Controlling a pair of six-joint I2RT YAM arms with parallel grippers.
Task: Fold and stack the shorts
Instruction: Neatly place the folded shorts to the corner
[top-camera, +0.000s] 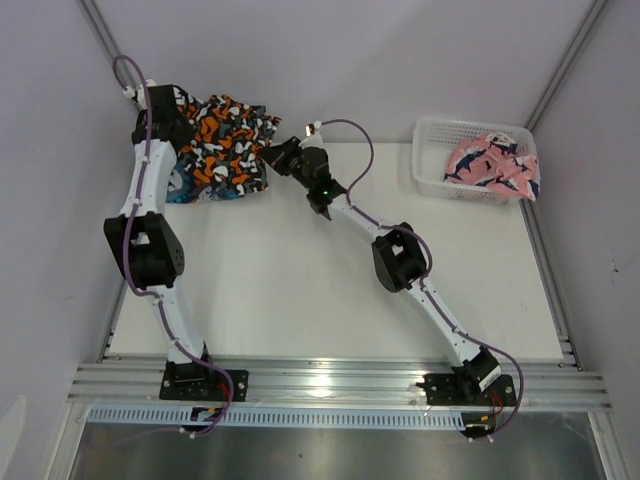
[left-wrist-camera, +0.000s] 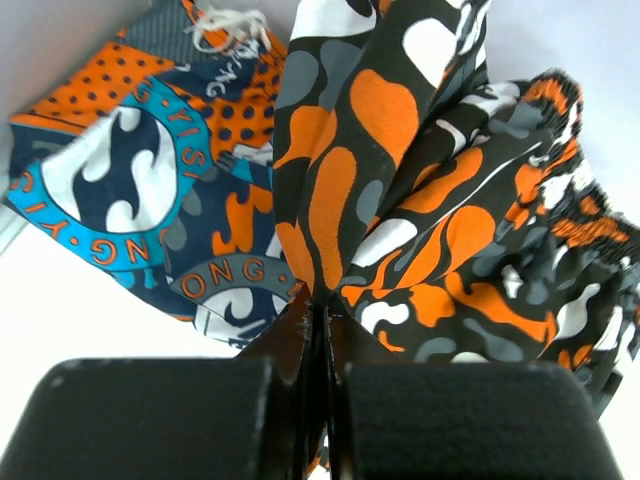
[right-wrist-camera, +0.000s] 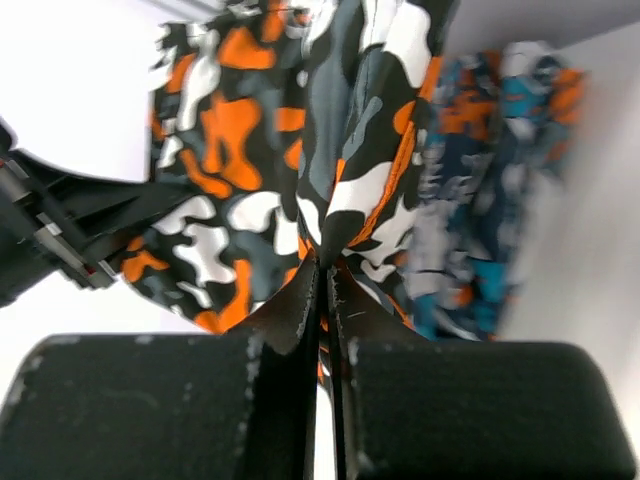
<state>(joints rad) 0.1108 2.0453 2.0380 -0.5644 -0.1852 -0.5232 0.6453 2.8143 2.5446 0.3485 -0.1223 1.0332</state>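
The orange-black-white camouflage shorts (top-camera: 228, 135) hang between my grippers above the table's far left, over the blue-teal-orange patchwork shorts (top-camera: 183, 183). My left gripper (top-camera: 170, 112) is shut on the camouflage shorts' left edge (left-wrist-camera: 330, 200); the patchwork shorts (left-wrist-camera: 120, 190) lie beneath. My right gripper (top-camera: 283, 155) is shut on the camouflage shorts' right edge (right-wrist-camera: 330, 160), with the patchwork shorts (right-wrist-camera: 480, 200) blurred behind. The pink-navy-white shorts (top-camera: 492, 162) sit crumpled in the basket.
A white mesh basket (top-camera: 432, 160) stands at the far right of the white table (top-camera: 330, 290). Grey walls close in at the back and sides. A metal rail (top-camera: 330, 380) runs along the near edge by the arm bases.
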